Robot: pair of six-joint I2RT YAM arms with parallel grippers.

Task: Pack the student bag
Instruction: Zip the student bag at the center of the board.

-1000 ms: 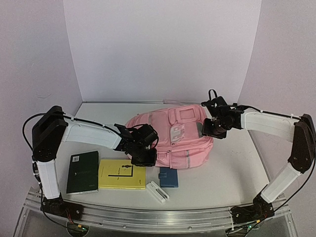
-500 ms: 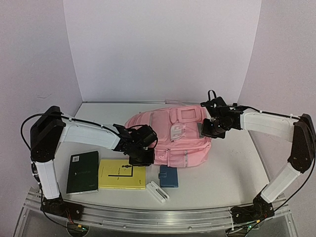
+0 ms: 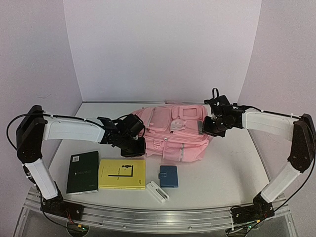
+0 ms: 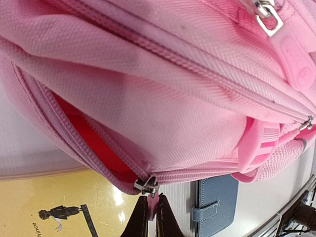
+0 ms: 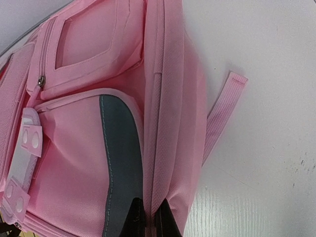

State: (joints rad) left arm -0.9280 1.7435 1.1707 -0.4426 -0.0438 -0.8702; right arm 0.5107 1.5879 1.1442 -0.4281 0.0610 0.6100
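Observation:
The student bag (image 3: 173, 129), a large pink backpack with grey strips, lies in the middle of the table. My left gripper (image 3: 134, 146) is at the bag's near-left corner. In the left wrist view this gripper (image 4: 149, 206) is shut on the pink zipper pull, just below the metal slider (image 4: 146, 185). The zip beside it gapes and shows red lining (image 4: 91, 143). My right gripper (image 3: 209, 126) is at the bag's right end. The right wrist view has it (image 5: 149, 211) shut on a fold of the bag's pink side fabric next to a grey strip (image 5: 121, 148).
In front of the bag lie a dark green notebook (image 3: 83, 172), a yellow book (image 3: 122, 174), a blue case (image 3: 168, 176) and a small white object (image 3: 158, 191). A loose pink strap (image 5: 222, 116) trails onto the table. The table's metal rail (image 3: 158, 217) runs along the near edge.
My left gripper has moved left and back with the zipper pull, dragging the bag's left end that way. My right gripper has shut on the bag's side fabric.

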